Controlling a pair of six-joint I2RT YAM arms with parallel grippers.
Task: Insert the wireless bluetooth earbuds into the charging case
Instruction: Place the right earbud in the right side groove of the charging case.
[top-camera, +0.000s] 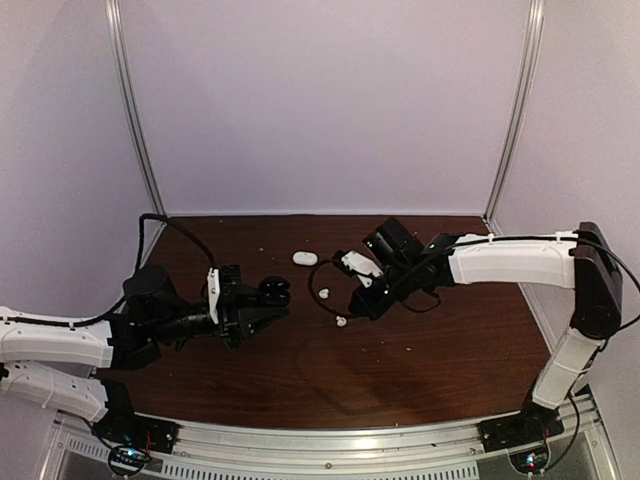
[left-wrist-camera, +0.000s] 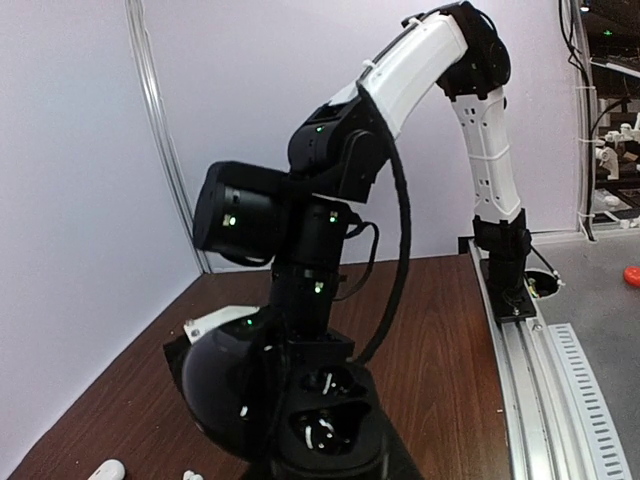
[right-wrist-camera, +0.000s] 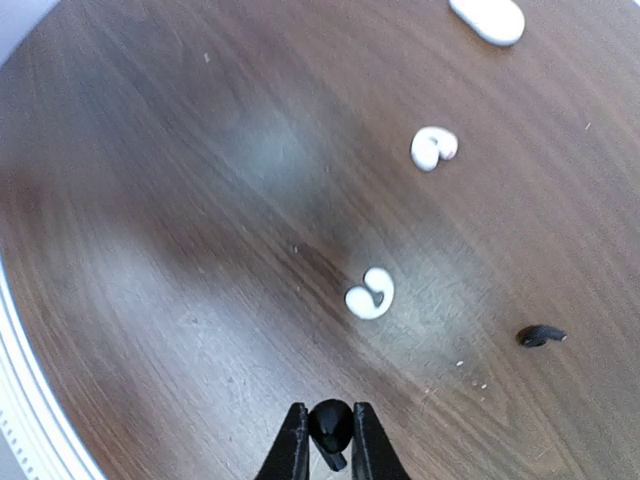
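A dark brown wooden table (top-camera: 420, 360) stands between pale walls, seen from above. The left arm (top-camera: 60, 340) reaches in low from the left side. The right arm (top-camera: 510, 262) bends in from the right. Their ends come near each other at the middle of the table without touching.

The left gripper (top-camera: 262, 306) is closed part-way on a black charging case (top-camera: 274, 291) and holds it at its tip. In the left wrist view the case fills the lower frame. Its rounded lid is swung open to the left and its two wells face the camera.

The right gripper (right-wrist-camera: 328, 415) hangs above the table. Its fingers are pinched narrow on a black earbud (right-wrist-camera: 330, 425), which sits between the two tips.

The other things lie loose on the wood. A white oval case (top-camera: 305, 258) lies towards the far side of the table, between the two arms. In the right wrist view, a glossy white earbud (right-wrist-camera: 371, 294) lies just ahead of the right gripper. A second white earbud (right-wrist-camera: 433, 148) lies farther on, between the first one and the white oval case. A small black piece (right-wrist-camera: 540, 335) lies to the right of the nearer white earbud, apart from it and touching nothing; it is too small to say more about its shape.
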